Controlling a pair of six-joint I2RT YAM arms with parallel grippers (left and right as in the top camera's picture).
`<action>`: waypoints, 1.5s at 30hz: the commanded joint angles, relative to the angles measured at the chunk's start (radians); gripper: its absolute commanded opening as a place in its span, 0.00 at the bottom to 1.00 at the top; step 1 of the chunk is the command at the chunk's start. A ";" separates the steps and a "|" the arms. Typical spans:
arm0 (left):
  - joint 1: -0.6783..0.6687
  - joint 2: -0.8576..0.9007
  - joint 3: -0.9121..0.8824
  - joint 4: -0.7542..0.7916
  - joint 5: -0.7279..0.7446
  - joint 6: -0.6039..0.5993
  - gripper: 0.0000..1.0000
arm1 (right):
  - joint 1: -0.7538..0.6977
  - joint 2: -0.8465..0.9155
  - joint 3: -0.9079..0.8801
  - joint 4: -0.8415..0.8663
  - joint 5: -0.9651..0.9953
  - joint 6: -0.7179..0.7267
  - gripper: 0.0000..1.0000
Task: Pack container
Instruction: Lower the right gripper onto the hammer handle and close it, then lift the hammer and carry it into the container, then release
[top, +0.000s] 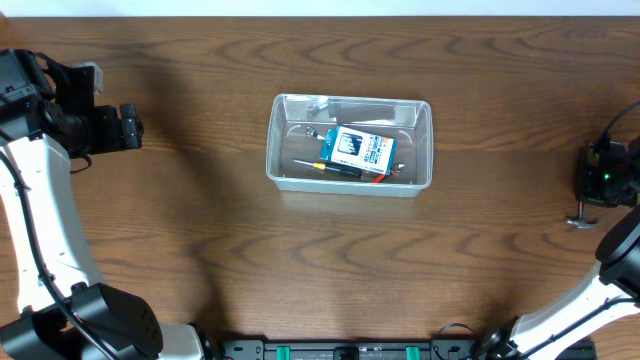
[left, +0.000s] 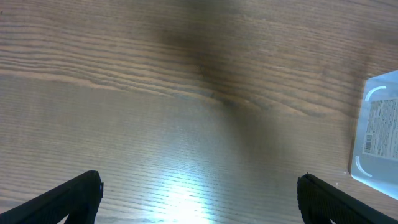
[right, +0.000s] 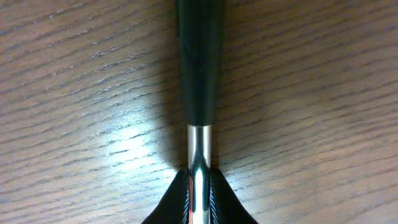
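On wooden table (top: 150, 230) — right fingers (right: 166, 208) pinch a tool (right: 199, 74).

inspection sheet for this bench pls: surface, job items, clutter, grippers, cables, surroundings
surface: wooden table, brown grain, with glare patches in the wrist views
job's things: clear container mid-table, holding a blue-and-white box and a thin tool; a black-handled tool with a metal shaft is at the right side
clutter: nothing seen
grippers: left gripper open and empty over bare table; right gripper shut on the black-handled tool's metal shaft
cables: black cable running along the left arm
surroundings: pale strip beyond the table's far edge
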 joint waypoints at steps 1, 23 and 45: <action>-0.002 0.011 -0.004 0.000 0.010 0.005 0.98 | -0.006 0.055 -0.009 0.002 0.000 0.018 0.05; -0.002 0.011 -0.004 0.000 0.010 0.005 0.98 | 0.069 -0.027 0.120 -0.054 -0.001 0.110 0.01; -0.002 0.011 -0.004 -0.002 0.010 0.005 0.98 | 0.972 -0.164 0.532 -0.305 -0.158 -0.637 0.01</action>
